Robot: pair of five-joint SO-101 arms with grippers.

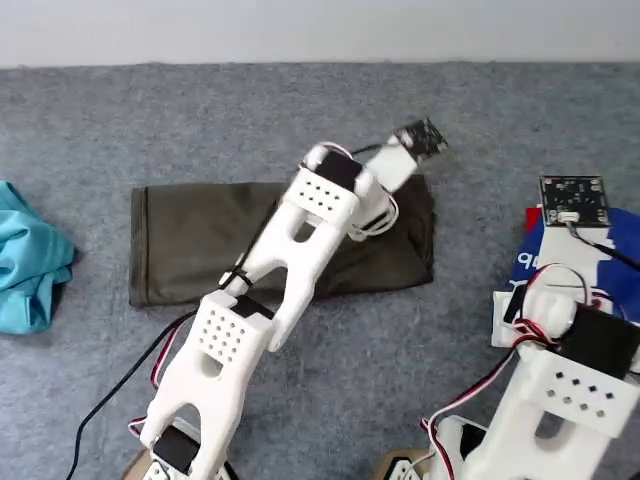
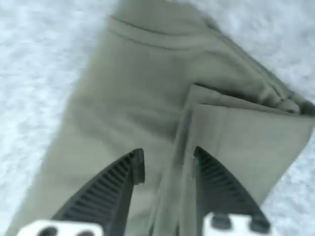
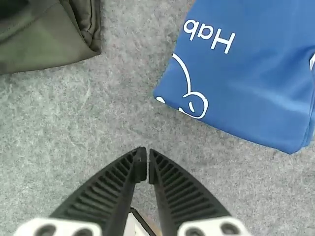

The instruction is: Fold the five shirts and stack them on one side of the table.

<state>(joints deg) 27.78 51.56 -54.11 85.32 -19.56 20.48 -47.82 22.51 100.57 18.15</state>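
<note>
A dark olive shirt [image 1: 200, 240] lies folded flat in the middle of the grey table. My left arm stretches across it to its right end. My left gripper [image 2: 167, 167] hangs open just above the olive shirt [image 2: 138, 98], one finger on either side of a folded edge [image 2: 184, 128]. A folded blue shirt [image 1: 560, 255] with white print lies at the right side, and a crumpled teal shirt [image 1: 30, 260] at the left edge. My right gripper [image 3: 146, 164] is shut over bare table, between the blue shirt [image 3: 246, 69] and the olive shirt's corner [image 3: 44, 34].
White cloth [image 1: 505, 310] and a red edge [image 1: 532, 215] stick out from under the blue shirt. Grey carpet-like cover [image 1: 120, 130] spreads over the table, with open room behind the olive shirt. A black cable [image 1: 110, 395] trails from the left arm's middle.
</note>
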